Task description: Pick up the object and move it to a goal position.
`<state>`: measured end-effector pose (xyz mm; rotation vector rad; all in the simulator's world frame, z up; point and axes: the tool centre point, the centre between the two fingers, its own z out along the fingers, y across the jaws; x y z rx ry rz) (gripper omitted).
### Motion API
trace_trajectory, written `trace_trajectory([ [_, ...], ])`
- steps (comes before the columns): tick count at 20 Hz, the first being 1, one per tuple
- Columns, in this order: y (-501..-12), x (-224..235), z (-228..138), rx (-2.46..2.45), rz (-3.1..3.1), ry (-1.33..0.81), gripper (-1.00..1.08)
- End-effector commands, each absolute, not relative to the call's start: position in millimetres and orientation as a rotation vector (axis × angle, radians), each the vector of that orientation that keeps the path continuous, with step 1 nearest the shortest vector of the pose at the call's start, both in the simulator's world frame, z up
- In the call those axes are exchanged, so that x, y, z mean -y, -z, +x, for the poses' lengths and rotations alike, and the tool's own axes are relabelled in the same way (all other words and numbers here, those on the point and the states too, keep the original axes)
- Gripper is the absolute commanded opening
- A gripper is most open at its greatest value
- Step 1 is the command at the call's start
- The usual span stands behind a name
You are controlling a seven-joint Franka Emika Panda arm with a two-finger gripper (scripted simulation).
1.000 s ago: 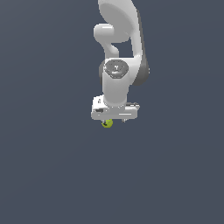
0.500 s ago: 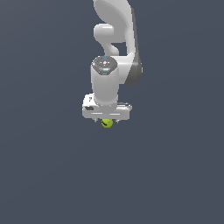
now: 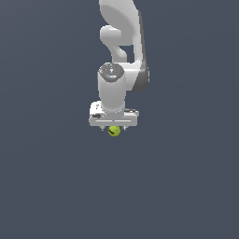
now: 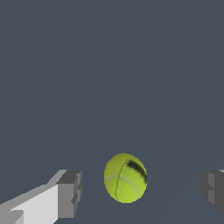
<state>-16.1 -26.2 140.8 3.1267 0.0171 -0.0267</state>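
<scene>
The yellow-green tennis ball [image 3: 114, 131] with a pale seam and a dark mark sits on the dark grey floor just under the white hand. In the wrist view the ball [image 4: 125, 177] lies between my two fingers, closer to one finger [image 4: 69, 194] than to the other [image 4: 213, 189], with a gap on each side. My gripper [image 3: 114, 128] is open above the ball and points straight down. In the wrist view the gripper [image 4: 141, 190] touches nothing.
The white arm [image 3: 122, 42] rises behind the hand toward the top of the exterior view. The floor [image 3: 186, 186] is a plain dark grey surface with nothing else on it in view.
The hand has shifted toward the exterior view's left and turned to sit square over the ball. The ball has stayed in place.
</scene>
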Motion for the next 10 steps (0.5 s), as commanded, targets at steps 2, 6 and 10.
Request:
trace_trajectory([
  [2,-128,27,-29,-0.083,3.13,0.021,1.0],
  [6,-111,28,-47,-0.172,3.131,0.012,1.0],
  [10,-100,29,-61,-0.237,3.13,0.006,1.0],
])
